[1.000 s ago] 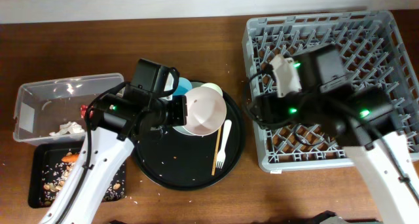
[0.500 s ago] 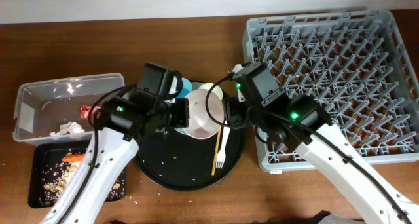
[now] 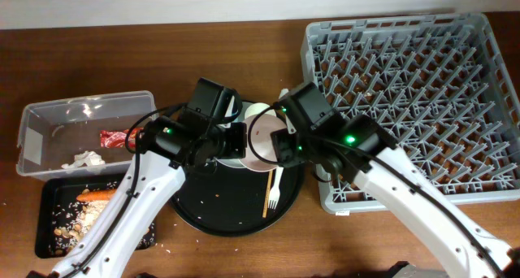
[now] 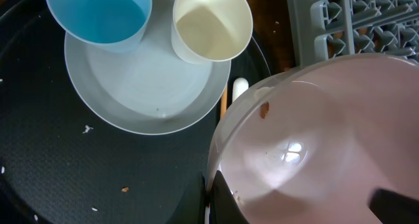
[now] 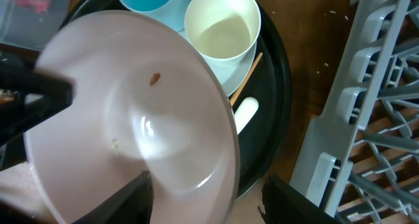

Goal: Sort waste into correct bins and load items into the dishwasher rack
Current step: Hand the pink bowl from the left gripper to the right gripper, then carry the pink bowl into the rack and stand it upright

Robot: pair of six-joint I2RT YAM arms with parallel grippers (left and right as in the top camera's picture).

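Note:
My left gripper (image 4: 211,207) is shut on the rim of the pinkish-white bowl (image 4: 308,139) and holds it tilted above the round black tray (image 3: 219,213). The right gripper (image 5: 209,198) is open, with one finger inside the bowl (image 5: 131,126) and the other outside its right rim. On the pale plate (image 4: 144,86) below stand the light blue cup (image 4: 98,14) and the cream cup (image 4: 213,21). The white fork (image 3: 276,184) and the chopsticks (image 3: 269,188) lie on the tray's right side. The grey dishwasher rack (image 3: 406,83) sits to the right.
At the left, the clear tub (image 3: 49,115) holds the red wrapper (image 3: 114,137) and white tissue (image 3: 85,158). In front of it, the shallow black tray (image 3: 49,229) holds the carrot (image 3: 97,194) and rice scraps. Crumbs dot the round tray.
The right arm has swung from over the rack to the bowl, its jaws narrowing around the rim. The left arm has carried the bowl a little to the right.

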